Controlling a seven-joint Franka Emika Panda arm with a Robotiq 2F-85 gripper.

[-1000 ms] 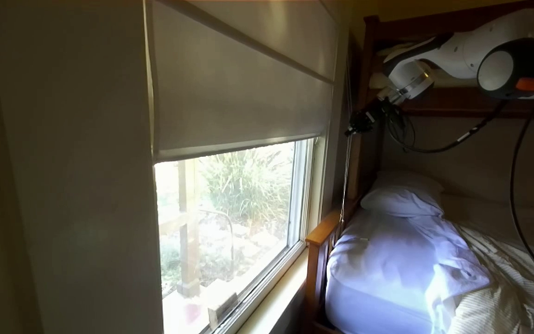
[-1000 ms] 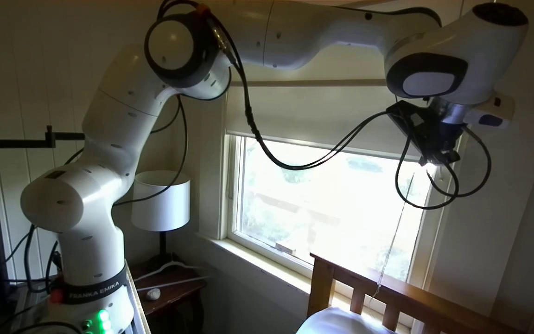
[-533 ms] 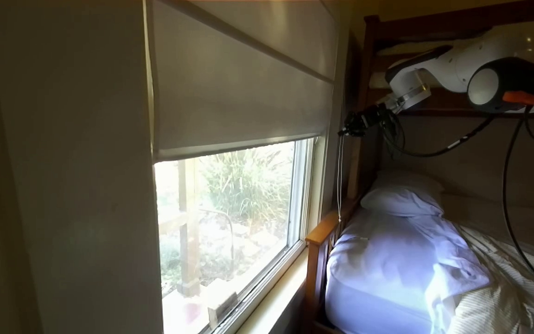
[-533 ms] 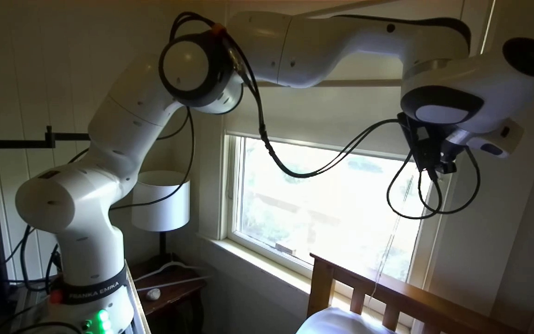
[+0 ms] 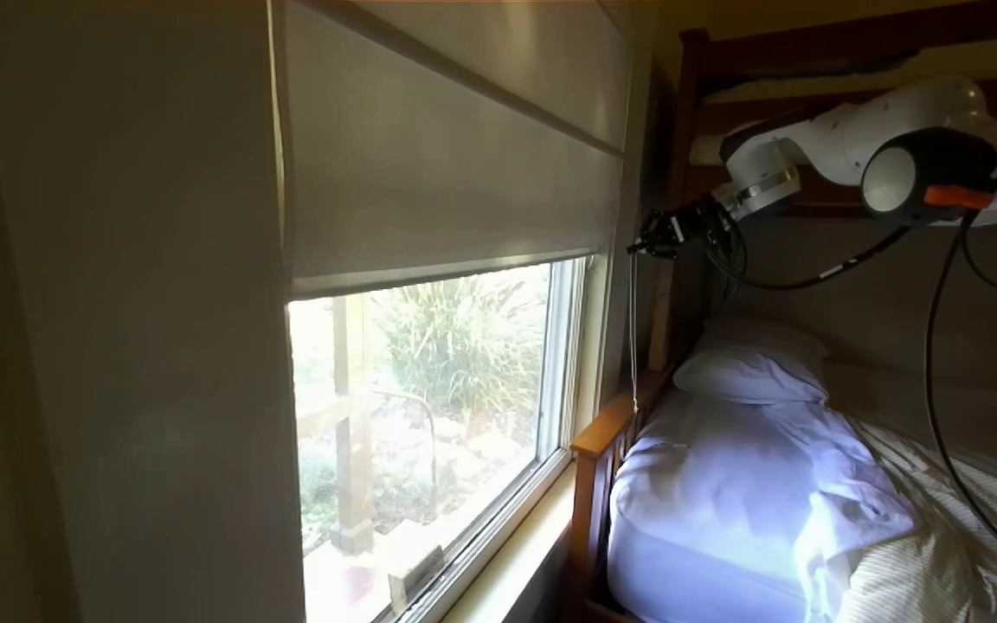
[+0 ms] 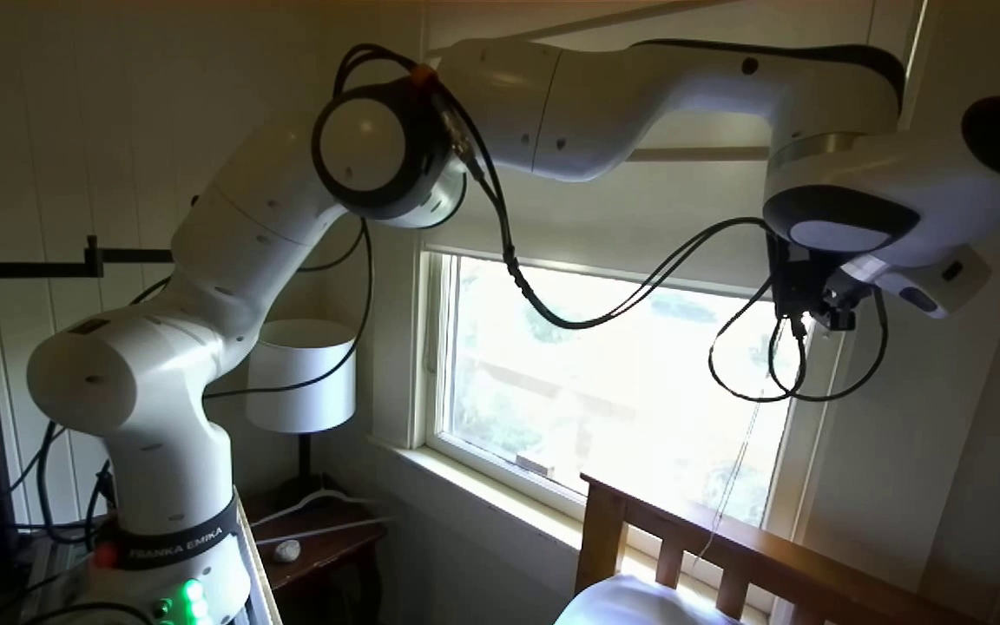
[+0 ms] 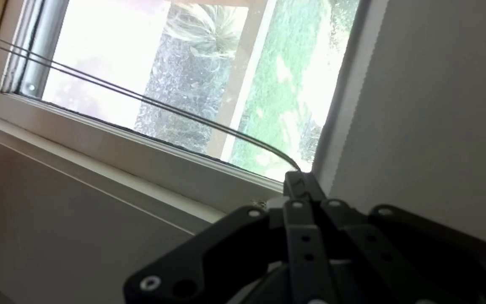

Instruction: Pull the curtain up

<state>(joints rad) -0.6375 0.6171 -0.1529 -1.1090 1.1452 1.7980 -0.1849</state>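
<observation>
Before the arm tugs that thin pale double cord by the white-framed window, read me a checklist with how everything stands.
1. Black jointed tool shut: ok.
2. Thin pale double cord pinched in the tool: ok.
3. Cord clear of the brown wooden bed rail: cannot tell; they overlap in both exterior views.
4. Looped black cable off the cord: cannot tell; they cross in an exterior view.
5. Flat beige fabric curtain fully up: not ok; it partly covers the white-framed window.

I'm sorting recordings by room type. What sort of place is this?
Probably a bedroom in a home. In an exterior view, a pillow lies on what looks like a bunk bed; in an exterior view, a white-shaded lamp stands on a small wooden table.
</observation>
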